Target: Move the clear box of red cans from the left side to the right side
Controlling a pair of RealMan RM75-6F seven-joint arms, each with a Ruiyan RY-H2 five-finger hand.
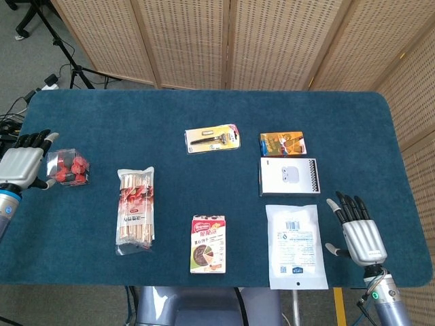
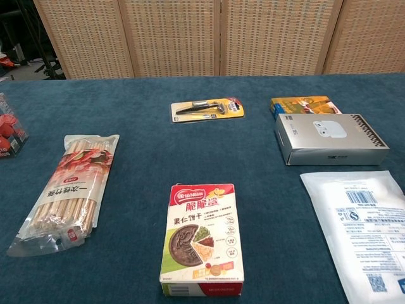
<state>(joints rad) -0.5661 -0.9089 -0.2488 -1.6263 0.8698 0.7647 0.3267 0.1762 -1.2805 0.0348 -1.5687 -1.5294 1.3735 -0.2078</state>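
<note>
The clear box of red cans (image 1: pixel 68 168) sits near the table's left edge; the chest view catches only its right part (image 2: pixel 11 133) at the frame's left border. My left hand (image 1: pixel 24 165) hovers just left of the box with its fingers spread, the thumb close to the box's left side, nothing held. My right hand (image 1: pixel 357 232) stays open at the front right corner, right of the white pouch. Neither hand appears in the chest view.
On the blue table (image 1: pixel 204 109) lie a chopstick pack (image 1: pixel 135 209), a biscuit box (image 1: pixel 208 244), a razor pack (image 1: pixel 213 138), an orange box (image 1: pixel 283 144), a white earbuds box (image 1: pixel 289 176) and a white pouch (image 1: pixel 295 246). Wicker screens stand behind.
</note>
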